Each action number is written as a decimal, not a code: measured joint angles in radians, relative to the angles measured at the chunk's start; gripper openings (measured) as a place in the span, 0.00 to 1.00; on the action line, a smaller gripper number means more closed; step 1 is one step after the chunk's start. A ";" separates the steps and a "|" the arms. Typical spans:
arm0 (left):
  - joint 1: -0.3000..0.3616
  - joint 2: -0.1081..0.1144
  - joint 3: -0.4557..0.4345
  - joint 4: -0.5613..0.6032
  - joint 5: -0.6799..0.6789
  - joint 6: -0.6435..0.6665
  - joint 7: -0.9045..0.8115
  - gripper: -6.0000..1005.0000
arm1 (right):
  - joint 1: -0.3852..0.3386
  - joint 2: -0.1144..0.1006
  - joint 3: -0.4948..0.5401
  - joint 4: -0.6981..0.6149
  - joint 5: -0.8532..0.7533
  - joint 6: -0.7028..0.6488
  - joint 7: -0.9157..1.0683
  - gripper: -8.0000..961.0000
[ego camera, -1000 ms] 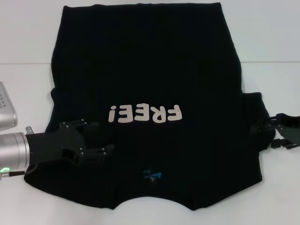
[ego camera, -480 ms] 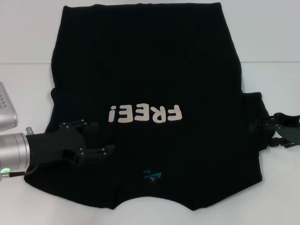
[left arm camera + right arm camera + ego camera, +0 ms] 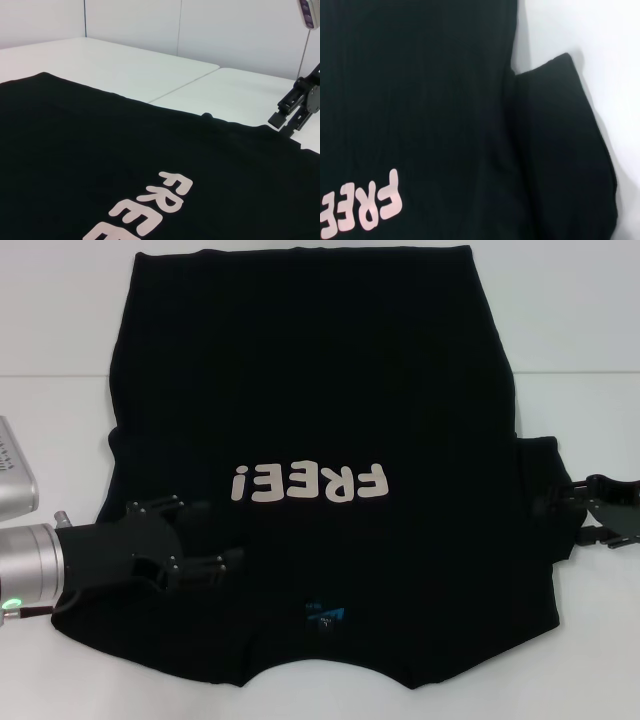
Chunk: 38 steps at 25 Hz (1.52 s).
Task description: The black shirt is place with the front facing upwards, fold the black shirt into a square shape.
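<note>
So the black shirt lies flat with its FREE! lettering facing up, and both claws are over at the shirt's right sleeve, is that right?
Not quite. Only the right claw is at the right sleeve of the black shirt. The left claw sits over the opposite, left side, as the head view shows. The FREE! lettering does face up.

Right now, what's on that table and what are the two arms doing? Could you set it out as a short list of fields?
Item: black shirt, spread flat, front up
Print: pale "FREE!" lettering, upside down from the head view
Neck tag: small blue tag near the collar, at the robot's side
Surface: white table
Left gripper: open, over the shirt's left sleeve area
Right gripper: at the outer edge of the right sleeve
Folding: the left sleeve seems tucked in; the right sleeve is flat
</note>
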 joint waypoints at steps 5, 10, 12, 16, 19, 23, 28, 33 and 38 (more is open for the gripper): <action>0.000 0.000 0.000 0.000 0.000 0.000 0.000 0.83 | 0.001 0.002 -0.009 0.000 0.000 0.014 0.003 0.85; 0.000 0.001 0.000 0.000 0.000 0.000 -0.001 0.83 | 0.001 0.004 -0.010 0.002 -0.003 0.027 0.007 0.68; 0.000 0.001 0.000 0.000 0.000 0.000 -0.001 0.83 | 0.002 0.005 -0.009 0.002 -0.004 0.027 0.008 0.59; 0.000 0.002 0.000 0.000 0.000 0.000 -0.002 0.83 | 0.003 0.008 -0.009 0.002 -0.005 0.035 0.009 0.50; -0.002 0.002 0.000 0.000 0.000 0.000 -0.002 0.83 | 0.003 0.009 -0.016 0.001 -0.008 0.047 0.009 0.44; -0.003 0.002 0.000 0.000 -0.001 -0.002 -0.002 0.83 | 0.003 0.012 -0.069 -0.008 -0.009 0.051 0.009 0.40; -0.003 0.002 0.000 0.000 -0.002 -0.002 -0.002 0.83 | 0.011 0.013 -0.092 -0.005 -0.009 0.061 0.010 0.29; -0.002 0.002 0.000 -0.001 -0.002 -0.003 -0.002 0.83 | 0.011 0.013 -0.092 -0.008 -0.009 0.060 0.011 0.15; -0.002 0.004 0.000 -0.019 -0.007 -0.003 -0.002 0.83 | 0.004 0.011 -0.092 -0.011 -0.009 0.061 0.007 0.09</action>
